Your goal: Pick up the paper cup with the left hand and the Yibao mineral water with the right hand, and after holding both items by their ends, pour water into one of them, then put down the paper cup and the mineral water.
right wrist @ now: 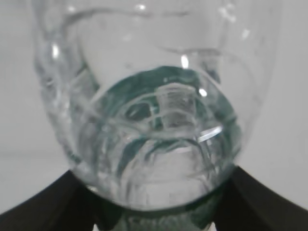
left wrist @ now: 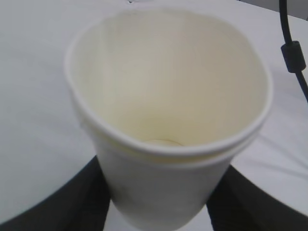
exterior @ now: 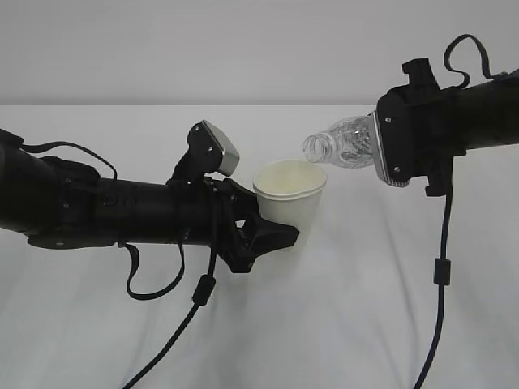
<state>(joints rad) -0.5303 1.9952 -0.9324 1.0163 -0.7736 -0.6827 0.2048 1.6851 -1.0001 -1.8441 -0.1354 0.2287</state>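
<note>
My left pincer (exterior: 272, 235) pinches the paper cup (exterior: 289, 197) low, keeping its mouth clear, while my right pincer (exterior: 388, 150) clamps the Yibao mineral water (exterior: 340, 146) tipped leftward over its rim to pour.

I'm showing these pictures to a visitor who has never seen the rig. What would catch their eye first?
Mid-scene, the right hand holds the Yibao mineral water tipped almost flat, its open mouth just above the rim of the paper cup. The left hand grips that cup low on its wall, above the white table. From the left wrist, the cup's cream inside looks nearly empty.
</note>
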